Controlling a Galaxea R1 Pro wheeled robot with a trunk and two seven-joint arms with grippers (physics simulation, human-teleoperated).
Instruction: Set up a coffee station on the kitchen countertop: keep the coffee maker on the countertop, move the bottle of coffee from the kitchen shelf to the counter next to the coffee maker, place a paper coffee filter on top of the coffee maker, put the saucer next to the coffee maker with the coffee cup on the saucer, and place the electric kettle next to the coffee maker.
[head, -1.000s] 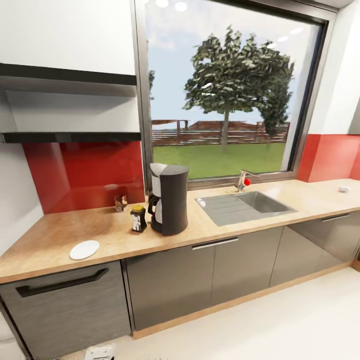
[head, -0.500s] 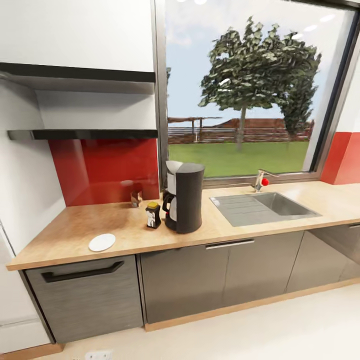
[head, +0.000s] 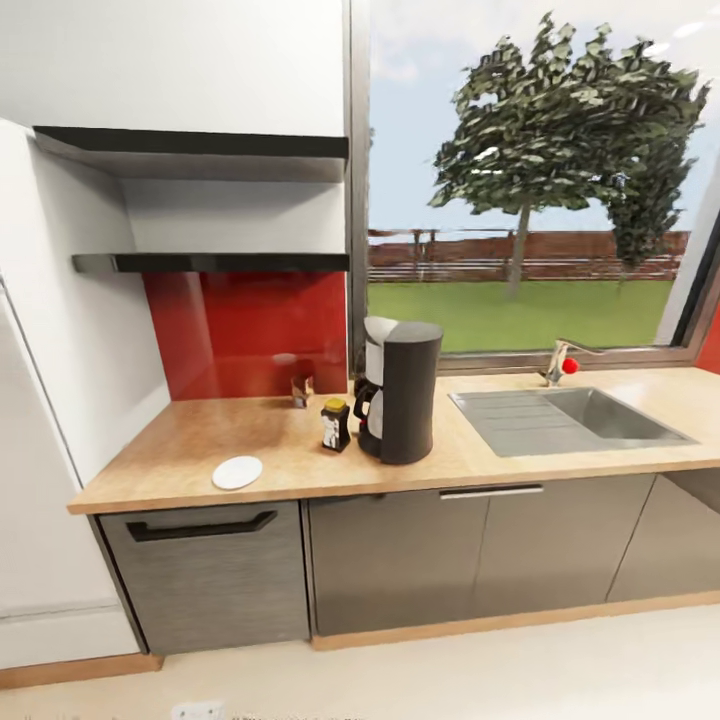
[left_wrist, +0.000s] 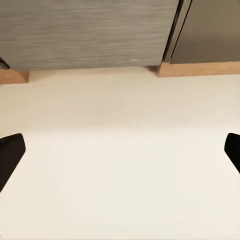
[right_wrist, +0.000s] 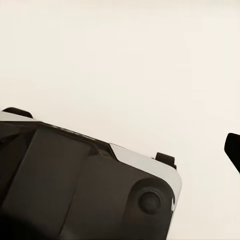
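In the head view a black coffee maker (head: 402, 390) stands on the wooden countertop (head: 180, 450), with a pale part at its upper left side. The small dark bottle of coffee (head: 336, 425) with a yellow cap stands just left of it, close beside it. Further left, near the counter's front edge, a white saucer (head: 238, 472) lies flat. A small cup (head: 300, 391) sits back by the red backsplash. My left gripper (left_wrist: 120, 152) hangs open over the pale floor, nothing between its fingertips (left_wrist: 10, 155). One right fingertip (right_wrist: 233, 149) shows above the floor, set wide.
Two dark wall shelves (head: 210, 263) hang above the counter's left part. A steel sink (head: 570, 420) with a red-knobbed tap (head: 562, 362) lies right of the coffee maker. Grey cabinet fronts (head: 400, 555) run below. A white tall unit (head: 40, 420) stands at the left. My dark base (right_wrist: 75, 185) is below the right wrist.
The whole head view has shifted: the camera has turned left, so the counter sits further right. The things on the counter have not moved.
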